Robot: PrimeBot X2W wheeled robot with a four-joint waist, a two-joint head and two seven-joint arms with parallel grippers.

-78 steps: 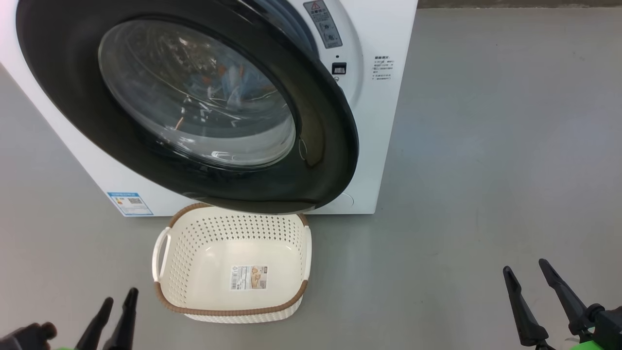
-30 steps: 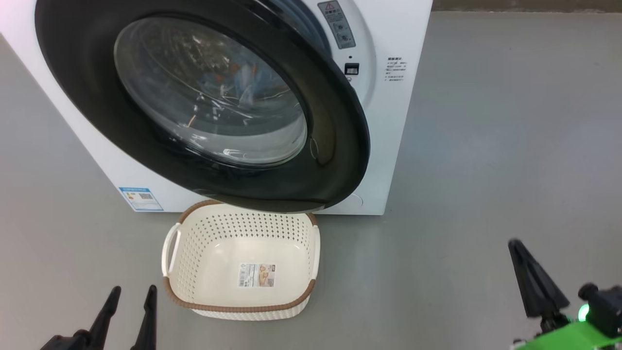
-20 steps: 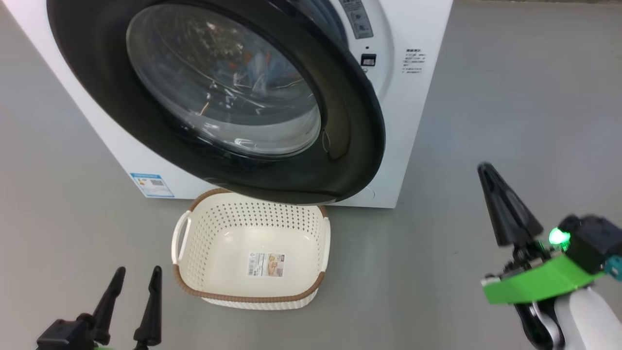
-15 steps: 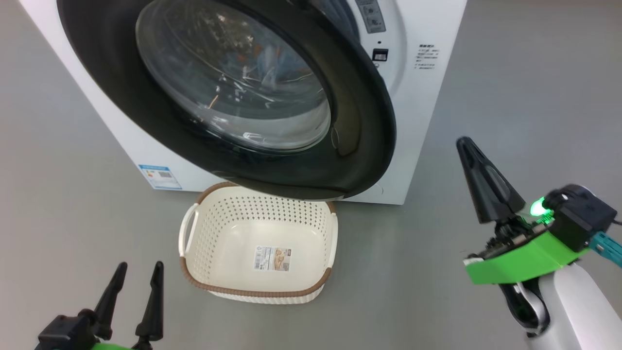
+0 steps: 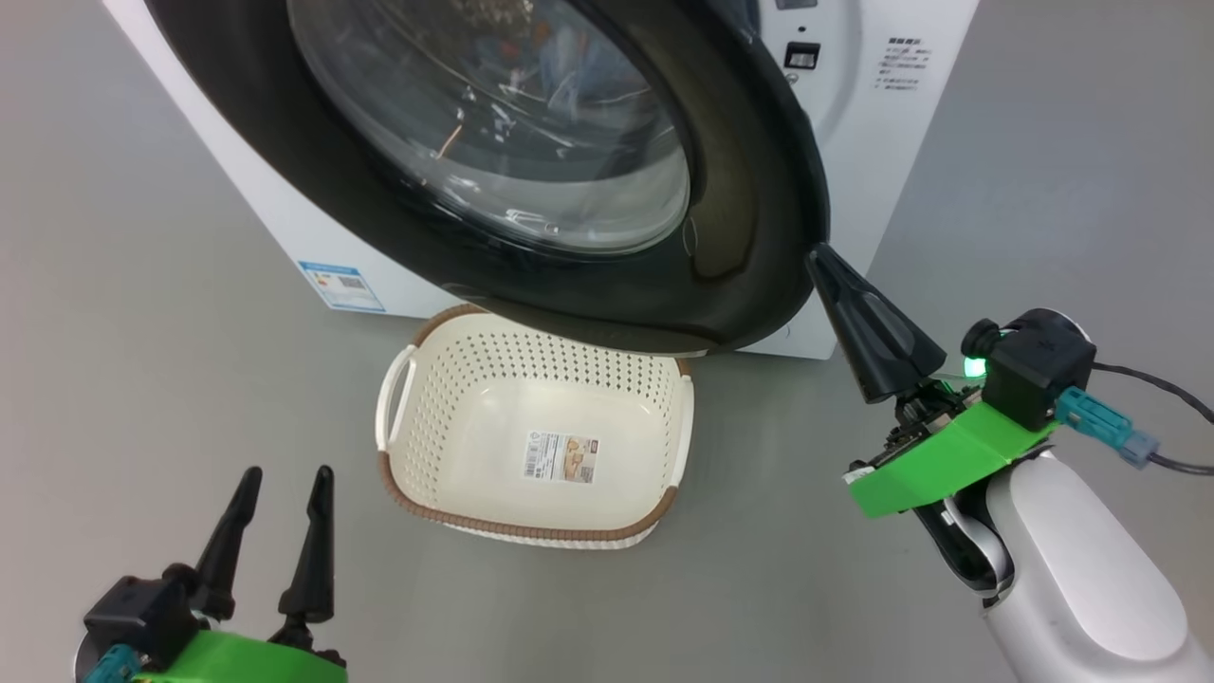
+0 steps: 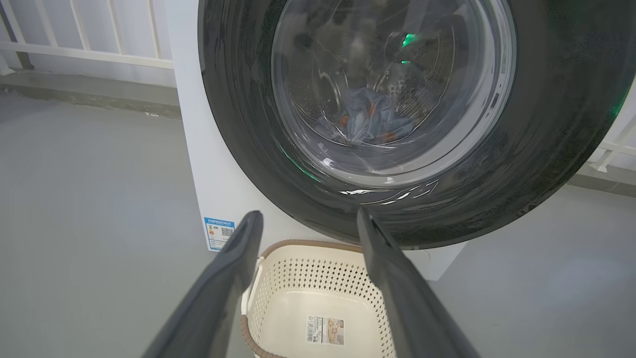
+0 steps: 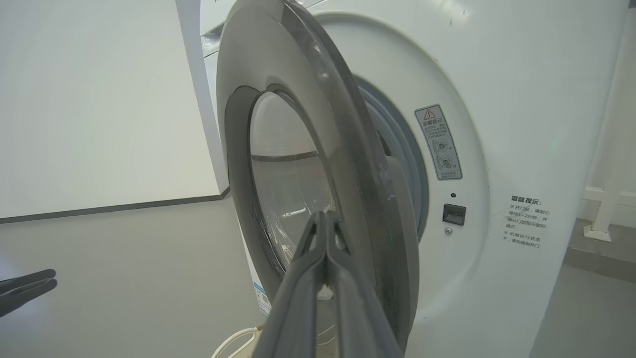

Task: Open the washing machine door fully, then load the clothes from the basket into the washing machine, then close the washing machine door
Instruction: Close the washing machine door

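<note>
Right gripper [image 5: 823, 261] is pinched fully shut with nothing between its fingers, and its tip sits right at the free edge of the washing machine door [image 5: 749, 190]. Whether it's actually touching the rim or just beside it, can't tell from these angles. Left gripper [image 5: 287, 471] hangs low with fingers spread wide, holding nothing, pointing at the door's glass.

Door stands partly swung out from the washing machine [image 5: 910, 123]. Its hinged side is the far one from the right gripper and its free edge the near one, and the right wrist view shows a gap between that edge and the machine's white front just past the fingertips. So the black rim and bulging glass face out toward the left gripper.

Through the glass, straight ahead of the left gripper, the clothes [image 6: 370, 119] lie bunched low in the drum [image 6: 427, 54], light blue with orange bits.

Basket [image 5: 493, 379] stands upright on the floor [image 5: 142, 332], mouth up, ahead of the left gripper and off toward the right one, far rim tucked under the door's bottom edge. Handles sit on the sides toward each gripper; its long axis is hard to call from up here. Inside is a bare bottom with a label [image 5: 563, 456]
</note>
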